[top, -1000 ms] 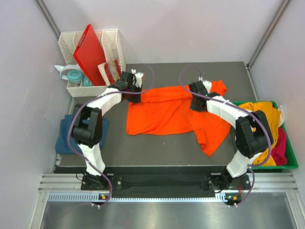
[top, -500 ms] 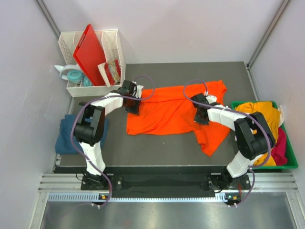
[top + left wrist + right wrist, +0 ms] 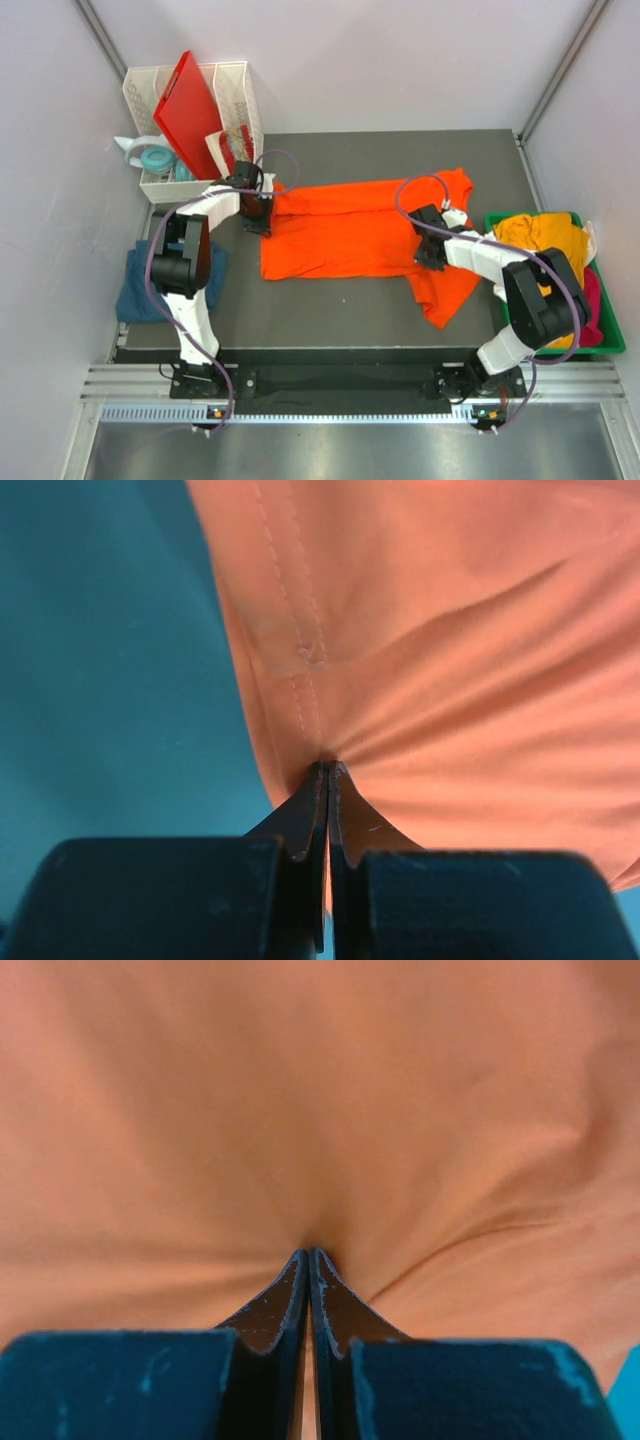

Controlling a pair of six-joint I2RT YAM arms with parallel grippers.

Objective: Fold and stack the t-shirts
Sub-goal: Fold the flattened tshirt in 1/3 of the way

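Clearly limp and light, the orange t-shirt (image 3: 340, 230) sits pressed to the table by left end effector (image 3: 327, 772) and right end effector (image 3: 308, 1255), seams likely gripping best.

Up close, the bright orange cloth t-shirt (image 3: 340, 232) reads soft and matt, fine-woven, with a double row of stitching along its hem and creases fanning out from where each gripper presses. The left gripper (image 3: 327, 768) has dark matt fingers flecked with scuffs. The right gripper (image 3: 308, 1255) looks the same, with pale scratches on its housing. The dark flat tabletop (image 3: 350, 310) is dull, with no shine. At ten o'clock, the stiff red plastic board (image 3: 195, 110) is smooth and glossy and stands in a white plastic mesh basket (image 3: 237, 85). At three o'clock, a green plastic bin (image 3: 605, 346) holds a soft mustard-yellow cloth t-shirt (image 3: 555, 235). At six o'clock, a ribbed bare-metal rail (image 3: 350, 385) shows a brushed sheen.
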